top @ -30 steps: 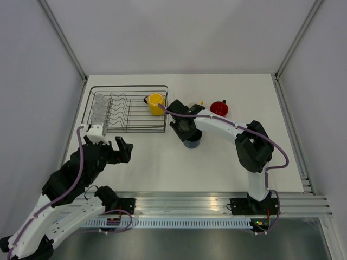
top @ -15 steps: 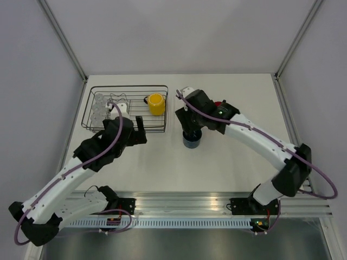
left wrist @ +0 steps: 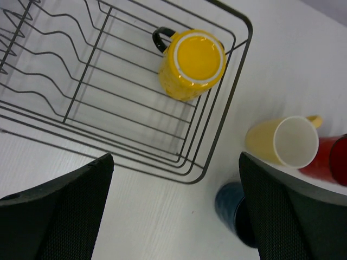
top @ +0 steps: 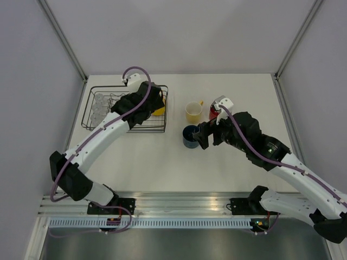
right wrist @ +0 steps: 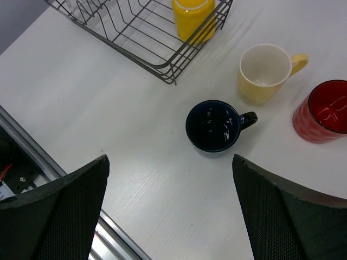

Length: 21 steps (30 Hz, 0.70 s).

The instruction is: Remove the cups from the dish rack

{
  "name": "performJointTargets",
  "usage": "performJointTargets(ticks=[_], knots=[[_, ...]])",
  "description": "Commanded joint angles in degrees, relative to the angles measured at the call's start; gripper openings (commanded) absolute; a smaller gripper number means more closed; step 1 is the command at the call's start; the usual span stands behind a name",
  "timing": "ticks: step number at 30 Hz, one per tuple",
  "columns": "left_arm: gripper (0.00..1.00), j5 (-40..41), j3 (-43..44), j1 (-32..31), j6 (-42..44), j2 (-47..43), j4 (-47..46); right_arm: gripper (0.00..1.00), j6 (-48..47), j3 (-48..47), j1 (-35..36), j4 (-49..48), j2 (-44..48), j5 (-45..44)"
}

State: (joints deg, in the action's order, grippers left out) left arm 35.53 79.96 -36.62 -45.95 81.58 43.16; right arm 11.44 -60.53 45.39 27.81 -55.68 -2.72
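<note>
Left gripper (left wrist: pixel 176 162): fingers wide apart, holding nothing, above the dish rack (left wrist: pixel 227 108). The bright yellow mug (left wrist: pixel 192 64) sits in the rack corner, upper centre of the left wrist view. Clear tumblers (top: pixel 98 105) occupy the rack's left end.

Right gripper (right wrist: pixel 171 162): fingers spread, holding nothing, above the table (right wrist: pixel 135 179). The dark blue mug (right wrist: pixel 214 125), cream mug (right wrist: pixel 265 70) and red mug (right wrist: pixel 325 111) stand upright on the table, right of the rack.

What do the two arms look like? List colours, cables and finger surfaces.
Both the left arm and right arm have white link shells with black joint housings. A purple cable loops along each. The fingers are black with a fine mesh texture.
</note>
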Motion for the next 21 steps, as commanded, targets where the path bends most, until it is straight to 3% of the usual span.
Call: performJointTargets(ticks=[1, 7, 15, 21], knots=[[0.99, 2.7, 6.5, 1.5, -8.1, 5.8, -0.4, 0.98, 0.9, 0.4, 0.0, -1.4, 4.2, -0.8], [1.0, 3.5, 17.5, 4.7, -9.2, 16.1, 2.2, 0.98, 1.4, 1.5, 0.0, 0.9, 11.0, 0.1], [1.0, 3.1, 32.5, 7.5, -8.1, 30.9, 8.3, 0.98, 2.0, 2.4, 0.1, 2.6, 13.3, -2.1], [1.0, 3.2, 36.6, 7.6, -9.1, 37.2, 10.7, 0.98, 1.7, 3.1, 0.0, 2.2, 12.2, -2.0]])
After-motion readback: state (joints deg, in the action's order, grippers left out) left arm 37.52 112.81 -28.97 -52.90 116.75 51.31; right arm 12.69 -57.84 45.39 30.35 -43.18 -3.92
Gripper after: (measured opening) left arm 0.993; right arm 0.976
